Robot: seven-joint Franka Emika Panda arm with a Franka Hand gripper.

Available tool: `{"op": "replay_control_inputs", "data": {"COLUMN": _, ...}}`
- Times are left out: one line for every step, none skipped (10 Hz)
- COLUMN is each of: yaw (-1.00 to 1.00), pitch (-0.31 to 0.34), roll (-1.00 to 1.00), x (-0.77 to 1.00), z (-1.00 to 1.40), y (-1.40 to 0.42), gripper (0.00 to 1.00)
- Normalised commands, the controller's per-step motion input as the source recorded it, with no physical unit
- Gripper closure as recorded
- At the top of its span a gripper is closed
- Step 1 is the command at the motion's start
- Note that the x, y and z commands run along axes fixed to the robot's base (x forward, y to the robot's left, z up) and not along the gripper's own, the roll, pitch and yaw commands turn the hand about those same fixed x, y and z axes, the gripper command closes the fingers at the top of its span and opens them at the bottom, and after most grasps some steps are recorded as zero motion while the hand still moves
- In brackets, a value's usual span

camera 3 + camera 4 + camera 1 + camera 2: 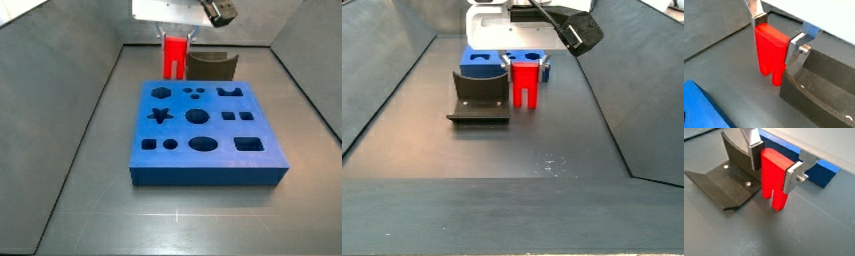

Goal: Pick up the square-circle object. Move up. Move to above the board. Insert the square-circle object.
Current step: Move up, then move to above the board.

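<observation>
Dark grey floor, red peg gripped beside the fixture (480, 95).

Bright red and tall, the square-circle object (774, 178) hangs prongs-down just above the floor, clamped in the gripper (776, 162), behind the blue board (205, 133) with dark cut-outs.

From a side view the board (492, 60) sits mostly hidden behind the fixture (480, 95) and the peg (525, 83). In one wrist view only a blue corner (701, 107) of it shows, cut by the edge. The end effector (177, 38) leaves the peg's top in view; its 2 fingers run out of frame.
</observation>
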Motion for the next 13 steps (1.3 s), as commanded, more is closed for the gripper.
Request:
{"op": "replay_control_inputs", "data": {"yaw": 0.01, "pitch": 0.024, "roll": 0.00, "x": -0.03, "z": 0.79, "y": -0.01, "gripper": 1.00}}
{"op": "replay_control_inputs", "data": {"yaw": 0.01, "pitch": 0.039, "roll": 0.00, "x": -0.04, "z": 0.66, "y": -0.01, "gripper": 1.00}}
{"op": "replay_control_inputs", "data": {"yaw": 0.01, "pitch": 0.041, "roll": 0.00, "x": -0.03, "z": 0.56, "y": -0.01, "gripper": 1.00}}
{"op": "replay_control_inputs", "data": {"yaw": 0.01, "pitch": 0.044, "roll": 0.00, "x": -0.02, "z": 0.33, "y": -0.01, "gripper": 1.00}}
{"op": "replay_control_inputs", "data": {"yaw": 0.05, "pitch": -0.103, "roll": -0.29, "x": 0.13, "z": 1.00, "y": 0.00, "gripper": 1.00}}
{"op": "replay_control_inputs", "data": {"yaw": 0.05, "pitch": -0.086, "roll": -0.28, "x": 0.14, "z": 1.00, "y": 0.00, "gripper": 1.00}}
{"op": "replay_control_inputs", "data": {"yaw": 0.02, "pitch": -0.041, "roll": -0.27, "x": 0.12, "z": 1.00, "y": 0.00, "gripper": 1.00}}
{"op": "replay_control_inputs", "data": {"yaw": 0.00, "pitch": 0.004, "roll": -0.25, "x": 0.12, "z": 1.00, "y": 0.01, "gripper": 1.00}}
{"op": "replay_control_inputs", "data": {"yaw": -0.01, "pitch": 0.048, "roll": -0.21, "x": 0.11, "z": 1.00, "y": 0.01, "gripper": 1.00}}
{"op": "replay_control_inputs", "data": {"yaw": -0.01, "pitch": 0.066, "roll": -0.17, "x": 0.11, "z": 1.00, "y": 0.02, "gripper": 1.00}}
{"op": "replay_control_inputs", "data": {"yaw": -0.02, "pitch": 0.069, "roll": -0.16, "x": 0.11, "z": 1.00, "y": 0.02, "gripper": 1.00}}
{"op": "replay_control_inputs", "data": {"yaw": -0.02, "pitch": 0.068, "roll": -0.15, "x": 0.09, "z": 0.98, "y": 0.02, "gripper": 1.00}}
{"op": "replay_control_inputs", "data": {"yaw": -0.02, "pitch": 0.070, "roll": -0.15, "x": 0.06, "z": 0.80, "y": 0.02, "gripper": 1.00}}
